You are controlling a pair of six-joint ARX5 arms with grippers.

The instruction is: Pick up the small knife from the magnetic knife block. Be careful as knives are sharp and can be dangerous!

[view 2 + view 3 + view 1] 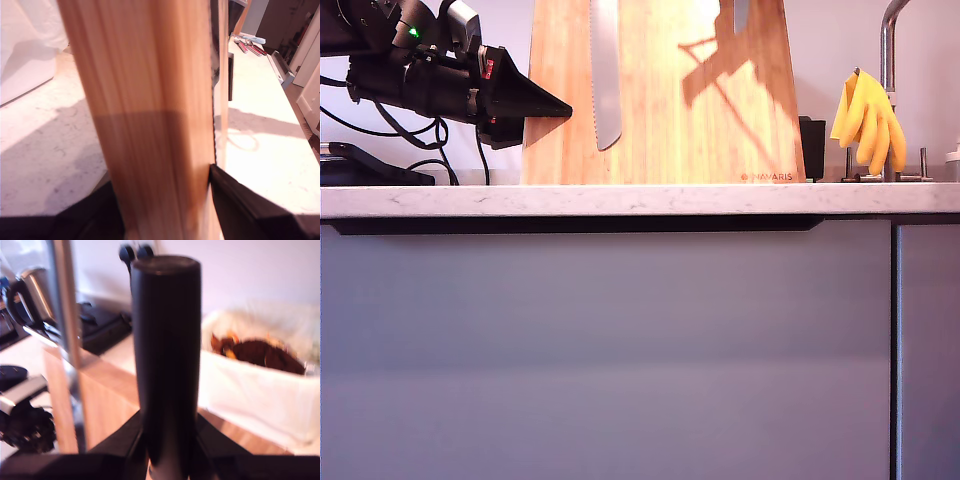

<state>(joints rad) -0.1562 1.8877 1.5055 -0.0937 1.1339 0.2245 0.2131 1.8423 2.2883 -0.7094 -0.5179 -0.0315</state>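
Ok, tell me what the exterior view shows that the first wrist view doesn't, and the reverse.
Exterior only: the yellow gloves, the tap and the grey cabinet fronts. First wrist only: red-handled tools far along the counter. Both: the magnetic knife block, with my first pincer straddling its edge.

- The exterior view sat low and in front of the cabinets, facing the counter edge [620,200] head-on; the magnetic knife block [660,100] rose out of its top.
- The first wrist view rode my first gripper [165,210] and looked along the block's narrow edge [145,110] from very near, the counter running far behind.
- The second wrist view looked past my second gripper [167,460] at a black cylinder [167,350] filling its middle, probably a handle; it was blurred.
- All three views shared the bamboo block [105,405].
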